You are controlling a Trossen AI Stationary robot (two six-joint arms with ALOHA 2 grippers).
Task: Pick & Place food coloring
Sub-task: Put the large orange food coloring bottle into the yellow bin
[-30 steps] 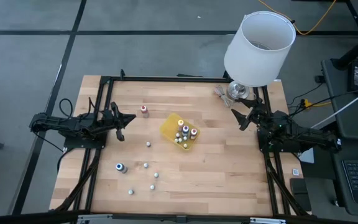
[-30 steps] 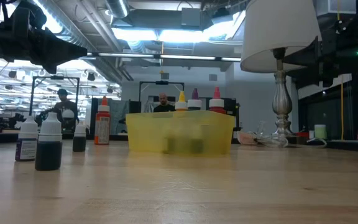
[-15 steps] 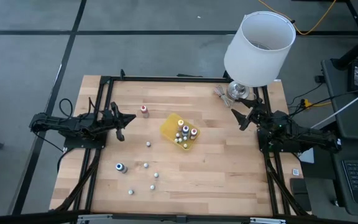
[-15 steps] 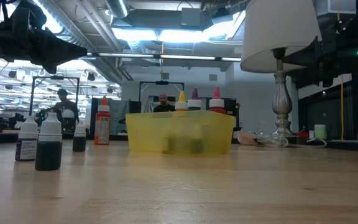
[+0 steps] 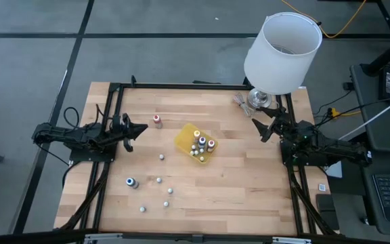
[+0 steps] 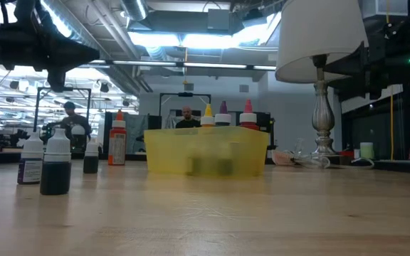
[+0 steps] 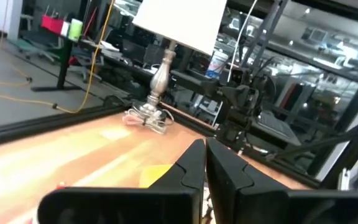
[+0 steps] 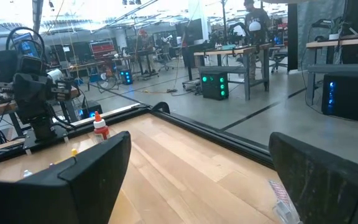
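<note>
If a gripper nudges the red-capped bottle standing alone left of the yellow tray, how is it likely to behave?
The red-capped bottle stands upright, tall for its narrow base, so a push near the cap would probably tip it. It looks round, so once down it may roll on the bare wooden table. Being so small, it is likely light.

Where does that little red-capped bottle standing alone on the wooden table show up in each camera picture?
High view: red-capped bottle, left of the yellow tray.
Low view: left of the tray.
Left wrist view: not clearly visible.
Right wrist view: far side of the table, near the left arm.
Shared landmark: the white-shaded lamp.
</note>
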